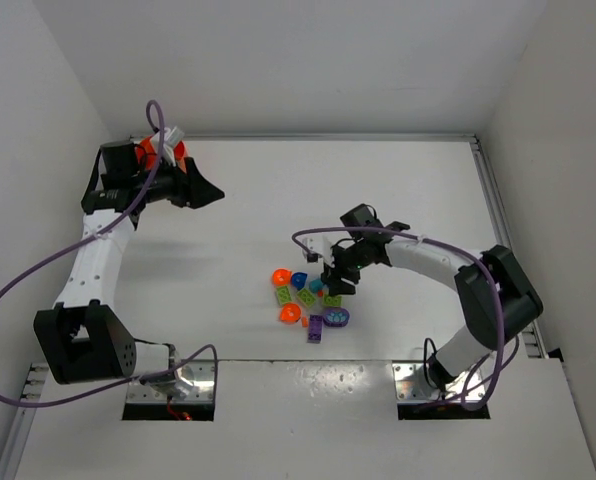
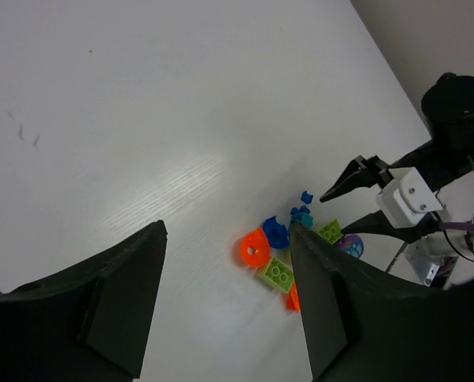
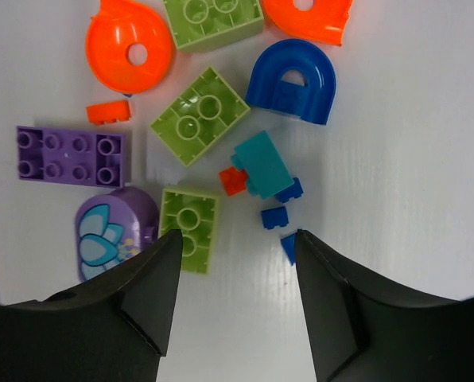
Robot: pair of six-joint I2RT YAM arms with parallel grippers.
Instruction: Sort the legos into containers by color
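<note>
The legos [image 1: 309, 302] lie in a loose pile on the white table, near the middle, toward the front. My right gripper [image 1: 336, 286] hangs just over the pile's right side. In the right wrist view it [image 3: 237, 239] is open over bare table. A lime green brick [image 3: 189, 228] lies by its left finger and tiny blue bits [image 3: 274, 216] by its right finger. Beyond them lie a teal brick [image 3: 261, 164], a blue arch [image 3: 293, 79] and a purple plate [image 3: 70, 155]. My left gripper [image 1: 213, 192] is open and empty at the far left, beside the orange containers bowl [image 1: 158, 155], mostly hidden by the arm.
The left wrist view looks across bare table towards the pile, with an orange round piece [image 2: 254, 248] nearest and the right arm's fingers [image 2: 350, 175] behind it. White walls close in the table at the back and on both sides.
</note>
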